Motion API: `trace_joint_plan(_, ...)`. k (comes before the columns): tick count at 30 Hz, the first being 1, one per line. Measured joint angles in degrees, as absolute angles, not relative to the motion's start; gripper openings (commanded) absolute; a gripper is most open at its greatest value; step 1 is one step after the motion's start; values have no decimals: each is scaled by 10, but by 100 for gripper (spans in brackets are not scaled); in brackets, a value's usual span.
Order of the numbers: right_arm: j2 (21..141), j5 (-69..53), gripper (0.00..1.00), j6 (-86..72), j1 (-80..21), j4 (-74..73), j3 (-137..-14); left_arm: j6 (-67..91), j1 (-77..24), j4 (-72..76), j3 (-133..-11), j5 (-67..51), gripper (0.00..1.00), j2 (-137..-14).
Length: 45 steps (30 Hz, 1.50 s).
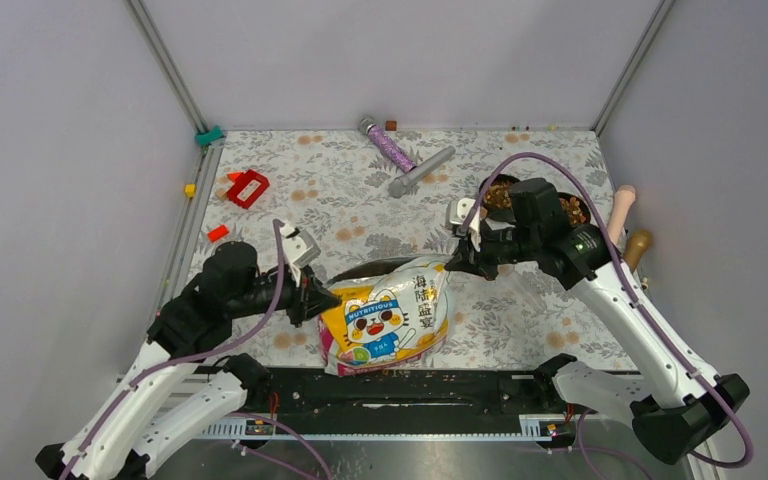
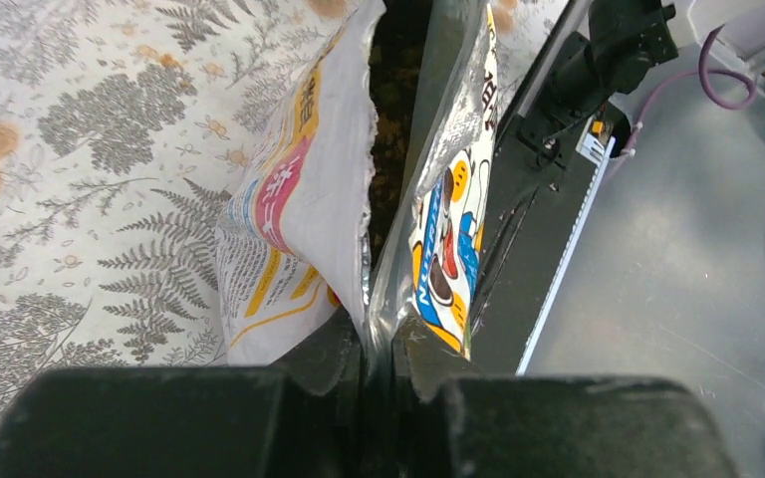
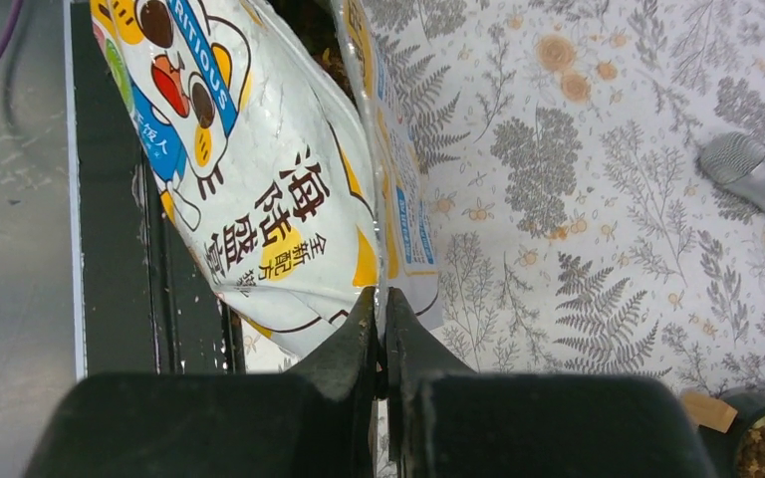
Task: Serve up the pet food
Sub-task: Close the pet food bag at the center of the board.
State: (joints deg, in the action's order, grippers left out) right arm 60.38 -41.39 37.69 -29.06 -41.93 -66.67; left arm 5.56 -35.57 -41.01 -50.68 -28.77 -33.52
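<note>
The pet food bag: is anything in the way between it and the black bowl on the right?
Nothing loose lies on the table between the bag and the bowl. Only the right arm itself hangs over the bowl, with the right gripper shut on the bag's edge.

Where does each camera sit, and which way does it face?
Top external: above and behind the bases, looking down at the table; both arms show, left gripper and right gripper pinching the bag.
Left wrist: on the left arm, looking past its gripper into the open bag at the pet food.
Right wrist: on the right arm, looking past its gripper at the bag's printed side.
Shared: both wrist views show the bag, opposite ends.
</note>
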Motion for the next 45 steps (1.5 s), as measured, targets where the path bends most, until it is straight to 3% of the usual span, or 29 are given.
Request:
trace_joint_plan(4,619,-405,0,402,-279,-442,-667,51,-355,-403,-502,-312,62,-354)
trace_joint_plan(5,620,-403,0,408,-274,-443,-667,48,-355,-399,-505,-317,68,-352)
trace_joint_plan(11,622,-400,0,439,-250,-478,-693,55,-354,-388,-551,-322,76,-363)
trace_joint_plan(22,628,-387,0,420,-248,-483,-704,49,-354,-381,-585,-338,78,-471)
trace_joint_plan(25,634,-380,0,415,-248,-482,-707,45,-354,-390,-586,-338,73,-464)
trace_joint_plan(30,635,-365,0,413,-248,-482,-712,37,-354,-398,-592,-305,54,-429)
trace_joint_plan(38,633,-373,0,417,-248,-496,-721,30,-354,-408,-591,-228,49,-371)
trace_joint_plan(45,622,-382,0,421,-247,-510,-721,30,-354,-406,-591,-231,48,-403)
